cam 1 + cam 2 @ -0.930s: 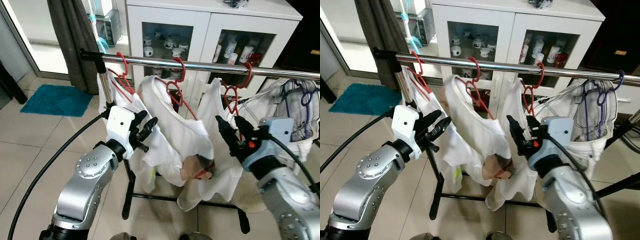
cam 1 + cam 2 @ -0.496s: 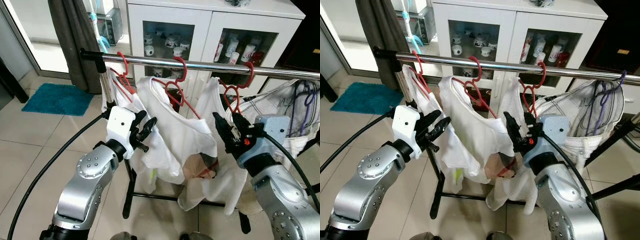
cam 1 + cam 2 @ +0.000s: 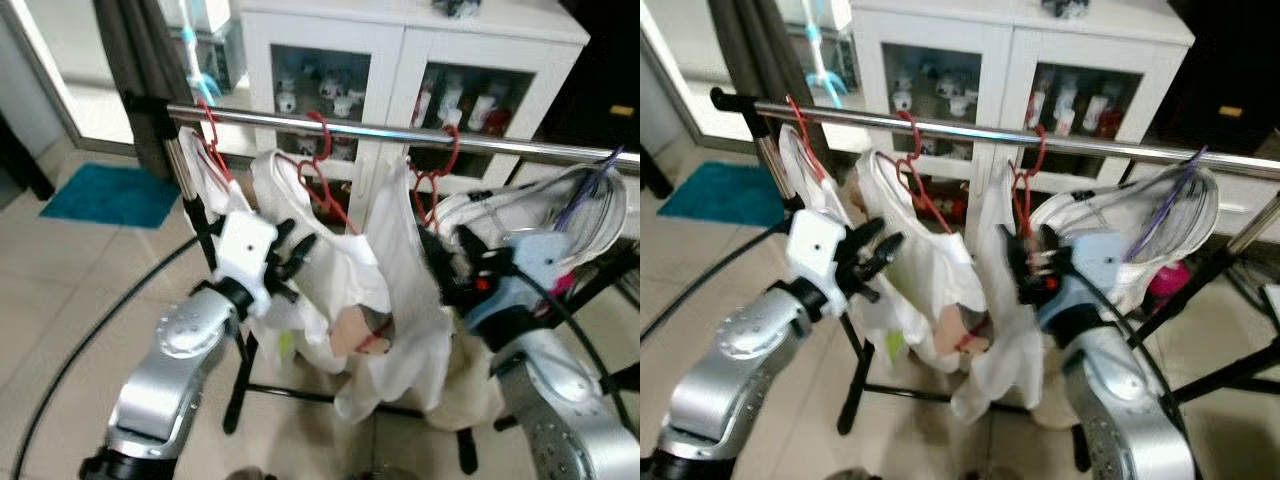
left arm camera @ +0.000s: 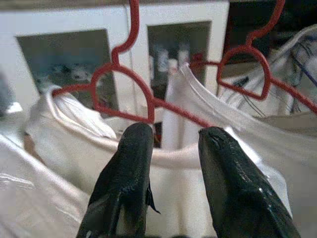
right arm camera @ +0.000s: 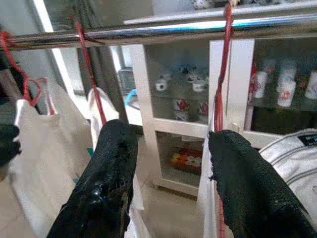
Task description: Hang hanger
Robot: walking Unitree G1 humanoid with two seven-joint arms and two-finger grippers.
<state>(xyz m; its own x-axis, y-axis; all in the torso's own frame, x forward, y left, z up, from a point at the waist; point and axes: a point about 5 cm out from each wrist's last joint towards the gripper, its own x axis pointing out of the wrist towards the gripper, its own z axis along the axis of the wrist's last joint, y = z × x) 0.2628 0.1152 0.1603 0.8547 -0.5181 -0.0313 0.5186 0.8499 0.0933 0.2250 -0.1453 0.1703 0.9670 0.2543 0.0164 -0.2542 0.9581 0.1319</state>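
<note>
A steel rail [image 3: 380, 131] carries three red hangers: one at the left end [image 3: 212, 135], one in the middle [image 3: 322, 165] and one to the right [image 3: 440, 175]. White shirts hang on them; the middle shirt [image 3: 335, 285] sags to one side. My left gripper [image 3: 293, 255] is open just left of the middle shirt; in the left wrist view its fingers [image 4: 131, 168] sit apart below the red hanger loop [image 4: 124, 94]. My right gripper [image 3: 445, 268] is open against the right shirt [image 3: 405, 320], with the right hanger's red stem [image 5: 222, 94] just above one fingertip.
A white glass-door cabinet [image 3: 400, 60] with mugs stands behind the rack. A dark curtain [image 3: 130, 60] and a teal rug [image 3: 110, 195] are at the left. More clothes with a purple hanger [image 3: 575, 200] are bunched at the rail's right. The black rack base [image 3: 300, 395] is on the tiles.
The camera has shifted and the picture is blurred. My right gripper has edged in closer to the shirt on the right hanger. The left gripper has moved a little too.
</note>
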